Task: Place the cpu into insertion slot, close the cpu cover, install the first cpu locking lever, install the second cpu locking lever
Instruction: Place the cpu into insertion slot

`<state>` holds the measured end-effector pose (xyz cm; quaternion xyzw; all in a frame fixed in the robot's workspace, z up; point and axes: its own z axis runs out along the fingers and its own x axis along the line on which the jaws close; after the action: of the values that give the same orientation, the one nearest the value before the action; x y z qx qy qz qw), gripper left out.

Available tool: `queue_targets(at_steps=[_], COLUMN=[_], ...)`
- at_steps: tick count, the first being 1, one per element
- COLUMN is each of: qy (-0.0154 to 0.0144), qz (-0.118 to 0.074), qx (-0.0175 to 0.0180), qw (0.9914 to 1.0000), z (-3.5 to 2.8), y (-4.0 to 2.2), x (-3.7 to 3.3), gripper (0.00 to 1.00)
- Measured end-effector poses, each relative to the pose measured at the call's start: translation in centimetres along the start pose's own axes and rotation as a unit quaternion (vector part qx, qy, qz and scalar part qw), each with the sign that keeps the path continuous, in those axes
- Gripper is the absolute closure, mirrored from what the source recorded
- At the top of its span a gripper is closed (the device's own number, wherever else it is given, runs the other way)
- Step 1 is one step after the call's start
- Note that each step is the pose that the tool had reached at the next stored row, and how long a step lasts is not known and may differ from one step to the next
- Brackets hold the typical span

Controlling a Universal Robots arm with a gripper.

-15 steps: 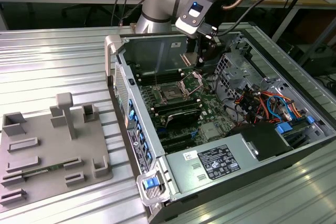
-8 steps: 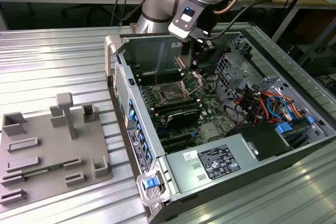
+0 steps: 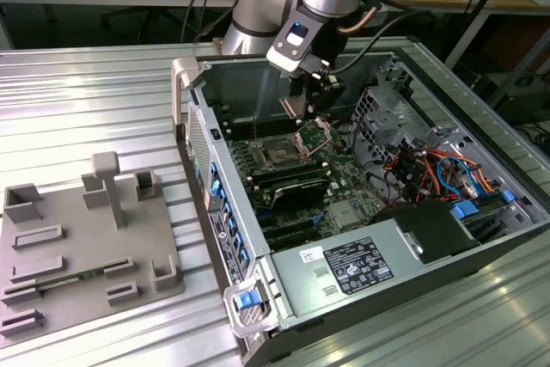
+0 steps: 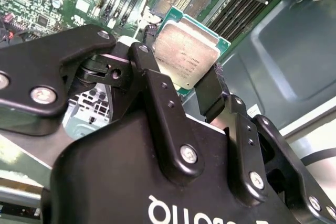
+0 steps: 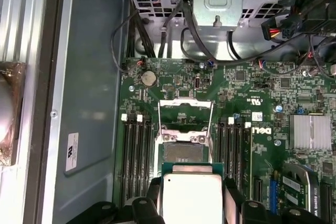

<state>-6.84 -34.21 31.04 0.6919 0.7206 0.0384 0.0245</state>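
My gripper (image 4: 181, 64) is shut on the cpu (image 4: 186, 51), a flat square chip with a silver-grey top and green rim, held by two opposite edges between the black fingers (image 4: 152, 77). In the first wrist view the cpu (image 5: 191, 195) hangs just short of the insertion slot (image 5: 181, 153), a dark square socket on the green motherboard. The cpu cover (image 5: 185, 114) stands swung open on the far side of the slot. In the exterior view the gripper (image 3: 314, 96) hovers inside the open computer case above the insertion slot (image 3: 279, 154), beside the raised cpu cover (image 3: 316, 135).
Long black memory slots (image 5: 134, 156) flank the socket on both sides. A drive cage with cables (image 3: 421, 169) and a power supply (image 3: 361, 268) fill the case at the exterior view's right. A grey parts fixture (image 3: 86, 247) lies at the exterior view's left.
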Motion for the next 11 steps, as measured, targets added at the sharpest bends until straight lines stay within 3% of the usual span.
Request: queue_targets(at_steps=[11], qy=[-0.0006], qz=[0.007], qx=[0.0000], qw=[0.99998], z=[2.64], y=[-0.30], x=[0.26], gripper=[0.45])
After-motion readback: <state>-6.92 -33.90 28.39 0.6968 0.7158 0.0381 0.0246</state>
